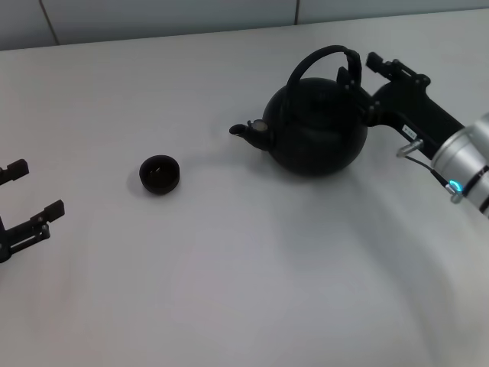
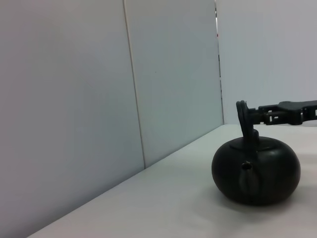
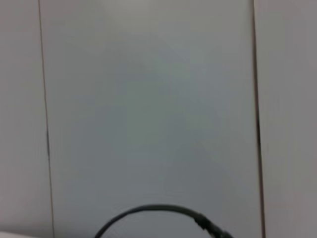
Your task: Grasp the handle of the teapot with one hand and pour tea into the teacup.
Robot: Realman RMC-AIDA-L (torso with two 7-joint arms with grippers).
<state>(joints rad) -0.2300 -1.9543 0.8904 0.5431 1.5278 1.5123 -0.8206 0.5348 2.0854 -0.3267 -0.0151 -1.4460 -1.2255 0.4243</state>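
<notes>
Black right end effector [image 1: 356, 67] straddles the handle [image 1: 321, 53].

Bright, even overhead light; soft faint shadow under teapot [image 1: 317, 126] on table [image 1: 229, 290]; right wrist view blurred, no glare.

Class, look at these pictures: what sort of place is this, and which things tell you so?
Probably a robot test bench, not a kitchen: a bare white table against plain grey wall panels, holding only a teapot and a teacup, with a right gripper at the handle.
</notes>
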